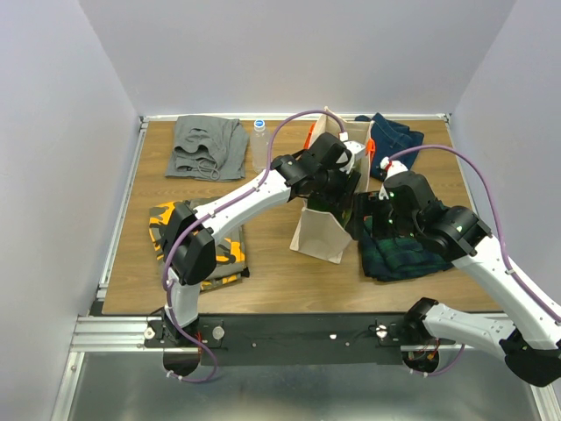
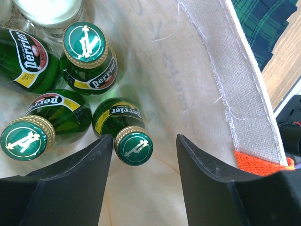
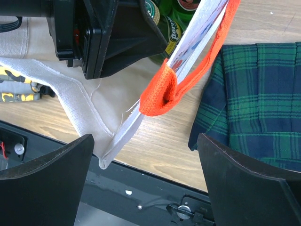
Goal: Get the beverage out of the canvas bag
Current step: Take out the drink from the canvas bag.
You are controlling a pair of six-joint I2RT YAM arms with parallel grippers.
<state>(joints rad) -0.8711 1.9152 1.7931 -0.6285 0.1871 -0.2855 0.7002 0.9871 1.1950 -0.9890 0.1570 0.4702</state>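
Note:
The canvas bag [image 1: 320,235] stands mid-table, cream with orange handles [image 3: 162,92]. Inside it lie several green Perrier bottles with green-and-gold caps, plus a clear bottle with a white cap [image 2: 51,9]. My left gripper [image 2: 144,137] reaches down into the bag's mouth and is open. One green bottle's cap [image 2: 135,145] sits between its fingers, close against the left finger [image 2: 70,183], with a wide gap to the right finger. My right gripper [image 3: 146,137] hangs open just outside the bag's near right corner, below the orange handle, holding nothing.
Folded clothes lie around the bag: grey [image 1: 206,147] at back left, yellow-black camouflage [image 1: 223,254] at front left, green plaid [image 1: 403,254] at right, blue denim [image 1: 394,136] at back right. A clear bottle [image 1: 259,145] stands to the left of the bag.

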